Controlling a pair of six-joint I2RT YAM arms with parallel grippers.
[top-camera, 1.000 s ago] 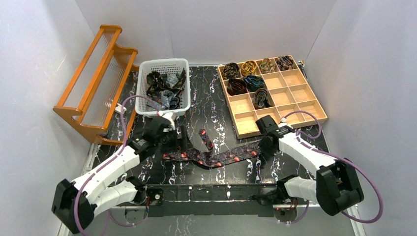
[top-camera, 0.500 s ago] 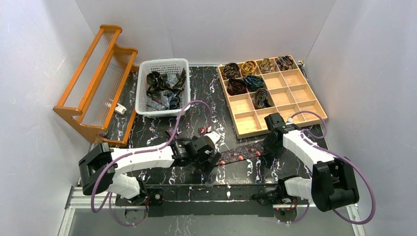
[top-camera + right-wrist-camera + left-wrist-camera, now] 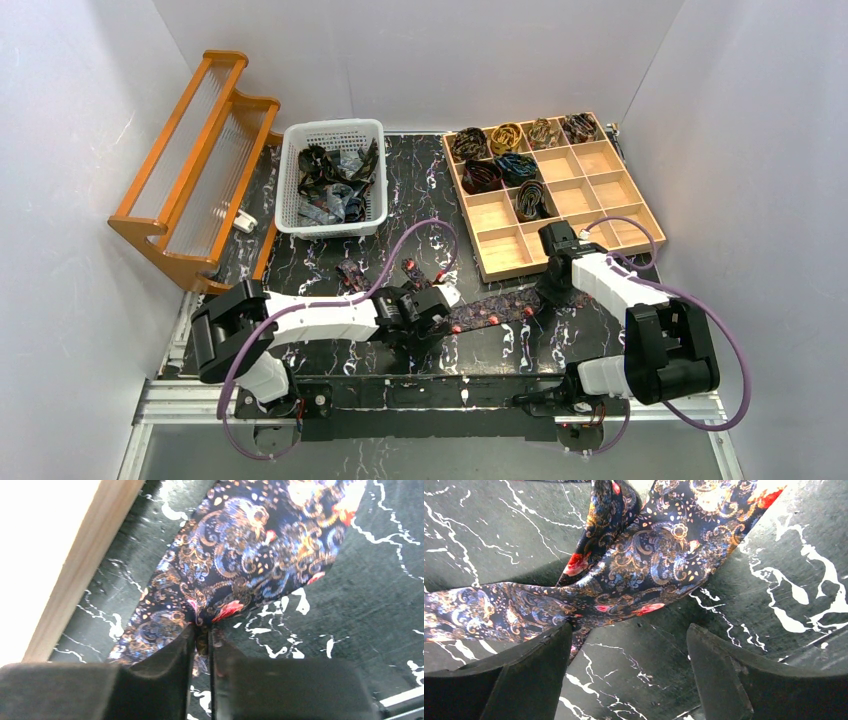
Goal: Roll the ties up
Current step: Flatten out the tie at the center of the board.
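Observation:
A dark tie with red-pink dots (image 3: 490, 309) lies along the front of the black marble table (image 3: 420, 190). My right gripper (image 3: 552, 291) is shut on its right end; in the right wrist view the fabric (image 3: 240, 560) is pinched between the shut jaws (image 3: 202, 637). My left gripper (image 3: 432, 312) is open over the tie's middle, where the strip folds; in the left wrist view the tie (image 3: 644, 565) lies just ahead of the open fingers (image 3: 539, 670), and bare table shows between them. The tie's narrow end (image 3: 352, 273) lies further left.
A white basket (image 3: 372, 135) of loose ties stands at the back centre. A wooden compartment tray (image 3: 600, 160) with several rolled ties is at the back right, its near edge close to my right gripper. An orange wooden rack (image 3: 190, 170) stands at the left.
My left arm lowered its gripper and moved it a little toward the front, over the tie's middle. My right gripper pulled the tie's right end toward the tray, drawing the strip to the right.

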